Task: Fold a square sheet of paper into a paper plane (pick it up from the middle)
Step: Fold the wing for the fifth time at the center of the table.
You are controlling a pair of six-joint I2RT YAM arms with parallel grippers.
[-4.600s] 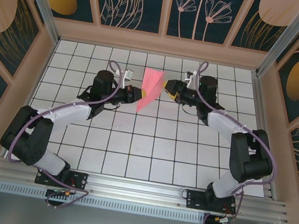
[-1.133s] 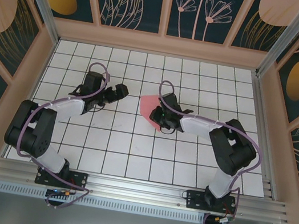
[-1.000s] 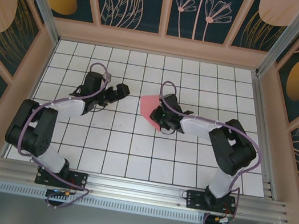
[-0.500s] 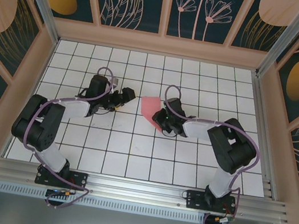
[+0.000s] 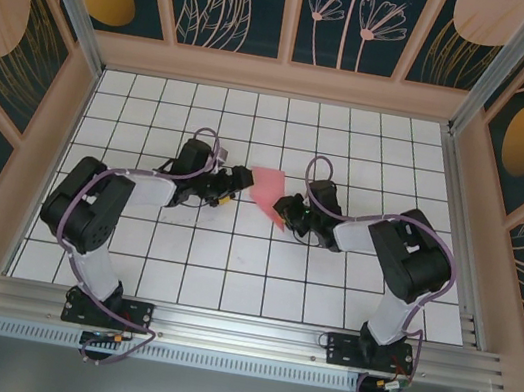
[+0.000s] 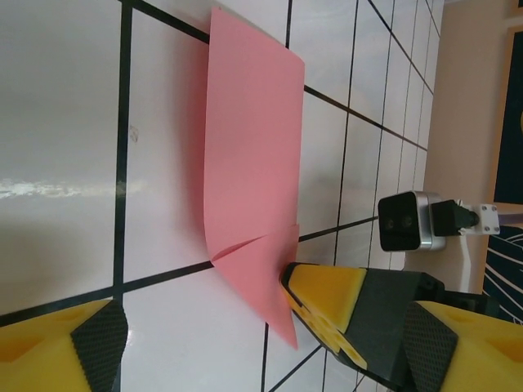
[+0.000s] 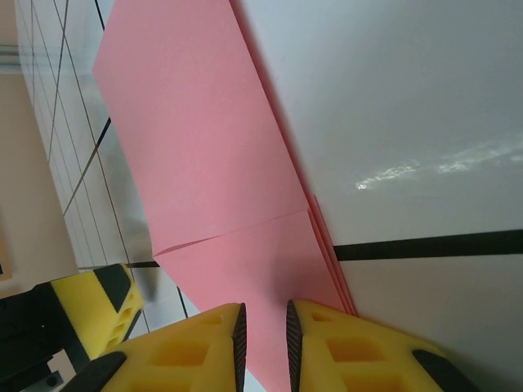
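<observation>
Beside the right gripper (image 7: 261,318), flat on the white gridded table (image 5: 232,252), lies the pink paper (image 7: 204,139), already folded into a narrow pointed shape. Its near end runs into that gripper, whose yellow fingers are part open over it with only the paper seen through the gap between them. On the far side of the paper from the right gripper waits the left gripper (image 5: 237,182), fingers spread wide and empty, low to the table.

I judge the paper light and limp. It would sag or flutter if lifted by one corner, crease at a hard squeeze, and slide easily on the glossy tiles. Several layers stack along the long edge nearest the right gripper, so that folded edge looks the stiffest place to take hold; the single-layer flap looks the weakest.

No writing, brand or label can be read on the paper or either gripper.
</observation>
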